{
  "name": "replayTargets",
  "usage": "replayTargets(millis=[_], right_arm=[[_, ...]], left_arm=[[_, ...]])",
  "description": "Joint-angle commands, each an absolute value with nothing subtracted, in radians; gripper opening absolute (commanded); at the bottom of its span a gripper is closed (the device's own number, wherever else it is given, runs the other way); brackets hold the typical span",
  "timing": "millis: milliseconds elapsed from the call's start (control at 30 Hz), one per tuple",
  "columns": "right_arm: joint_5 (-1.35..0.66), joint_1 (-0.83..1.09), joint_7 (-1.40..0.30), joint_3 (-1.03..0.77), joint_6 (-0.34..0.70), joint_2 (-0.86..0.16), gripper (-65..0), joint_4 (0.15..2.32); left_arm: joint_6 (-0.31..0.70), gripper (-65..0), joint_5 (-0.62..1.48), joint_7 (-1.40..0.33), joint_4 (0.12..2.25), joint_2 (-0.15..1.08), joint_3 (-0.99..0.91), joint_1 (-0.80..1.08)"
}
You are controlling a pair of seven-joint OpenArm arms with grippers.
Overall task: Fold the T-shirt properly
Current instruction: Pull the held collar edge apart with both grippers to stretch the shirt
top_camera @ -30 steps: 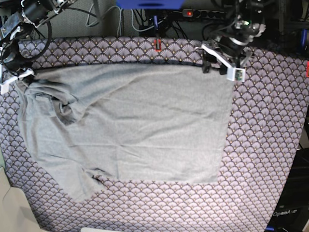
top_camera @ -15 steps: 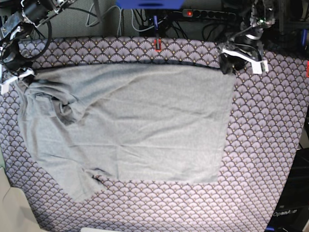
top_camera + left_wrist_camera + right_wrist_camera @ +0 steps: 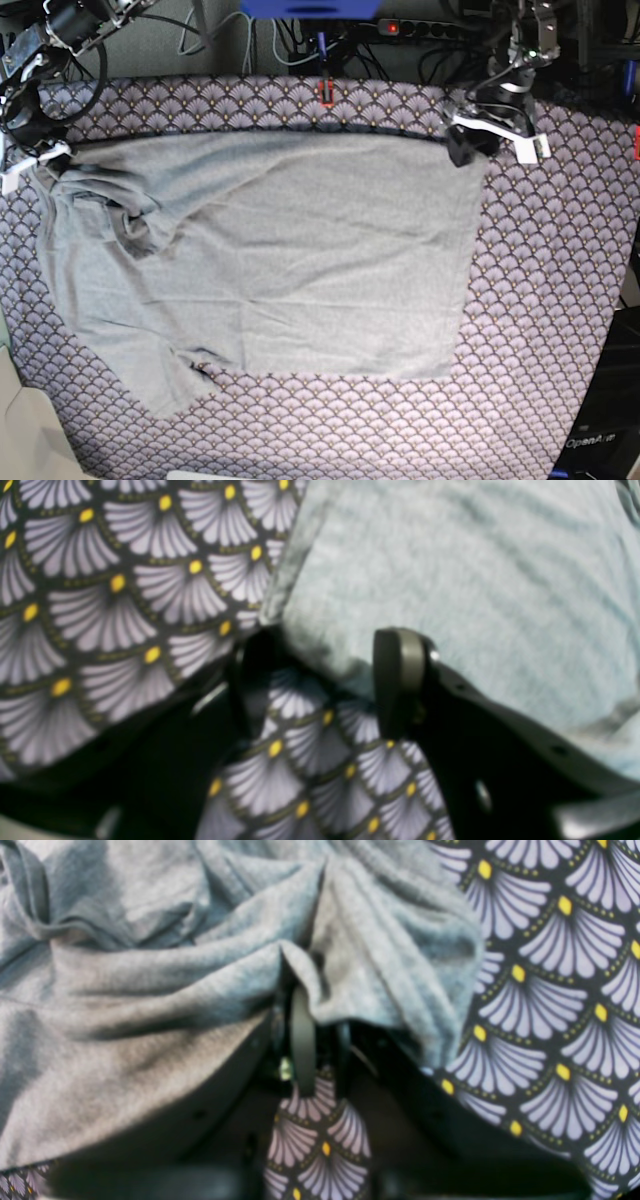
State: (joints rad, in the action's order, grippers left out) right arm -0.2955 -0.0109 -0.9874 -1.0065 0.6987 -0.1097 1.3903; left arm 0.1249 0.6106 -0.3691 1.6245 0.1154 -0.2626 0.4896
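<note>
From the base view I see the T-shirt (image 3: 270, 260) spread across most of the purple fan-scale cloth (image 3: 560, 300) that covers the table, its far edge running nearly straight along the back, its near edge slanting down to a point at the lower left. The cloth on that view's left side is rumpled, with a sleeve bunched into folds below my right gripper (image 3: 40, 160), which sits at the shirt's far left corner. My left gripper (image 3: 468, 148) is at the opposite far corner, on that view's right.

That overhead view does not show how my jaws stand; the wrist cameras do. Through my right wrist camera my right gripper (image 3: 305, 990) has its jaws pressed together with a thick gather of the T-shirt (image 3: 150, 990) pinched between them, the grey knit draping over both sides, and the patterned cloth (image 3: 550, 990) bare to the right.

Through my left wrist camera my left gripper (image 3: 325, 650) has its jaws spread apart. The hemmed corner of the T-shirt (image 3: 450, 570) comes down into the gap between my fingers (image 3: 397, 675), but neither pad is squeezing it. Patterned cloth (image 3: 100, 605) shows to the left and below, between my fingers. This view is blurred, so I cannot tell whether my fingertips touch the table.
</note>
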Motion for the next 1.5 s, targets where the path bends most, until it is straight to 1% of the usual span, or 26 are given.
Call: replayTargets(millis=[0,467,533,600,700,733,800,1167,1300,1367,1467], right_arm=[[-0.292,-0.015,-1.001,-1.006,0.698,-0.119,-62.4,1.400],[-0.291,-0.015,-1.000,-1.006,0.698,-0.119,-62.4,1.399],[-0.291,-0.015,-1.000,-1.006,0.698,-0.119,-62.4,1.399],[-0.291,-0.015,-1.000,-1.006,0.698,-0.119,-62.4,1.399],[-0.291,-0.013,-1.000,-1.006,0.698,-0.119,-62.4,1.399],[-0.291,-0.013,-1.000,-1.006,0.698,-0.119,-62.4,1.399],[-0.291,-0.013,-1.000,-1.006,0.698,-0.119,-62.4,1.399],[-0.291,0.005,-0.997,-1.006,0.698,-0.119,-62.8,1.402],[-0.292,0.024,-0.984,-1.006,0.698,-0.120,-63.1,1.406],[-0.294,0.044,-0.961,-1.007,0.698,-0.120,-64.8,1.406],[-0.295,0.071,-0.938,-1.007,0.698,-0.120,-65.0,1.406]], left_arm=[[0.134,-32.7,0.613,-0.375,1.636,0.119,-0.262,0.493],[0.134,-33.1,0.613,-0.375,1.627,0.114,-0.262,0.438],[0.134,-34.6,0.613,-0.375,1.626,0.097,-0.262,0.426],[0.134,-41.1,0.613,-0.375,1.626,0.087,-0.262,0.421],[0.134,-58.8,0.613,-0.375,1.626,0.070,-0.262,0.417],[0.134,-62.5,0.613,-0.375,1.626,0.068,-0.262,0.417],[0.134,-65.0,0.613,-0.375,1.626,0.068,-0.262,0.417],[0.134,-65.0,0.615,-0.377,1.647,0.079,-0.269,0.473],[0.136,-65.0,0.615,-0.377,1.653,0.079,-0.320,0.489],[0.160,-65.0,0.615,-0.378,1.659,0.079,-0.337,0.492],[0.225,-65.0,0.615,-0.435,1.659,0.077,-0.390,0.496]])
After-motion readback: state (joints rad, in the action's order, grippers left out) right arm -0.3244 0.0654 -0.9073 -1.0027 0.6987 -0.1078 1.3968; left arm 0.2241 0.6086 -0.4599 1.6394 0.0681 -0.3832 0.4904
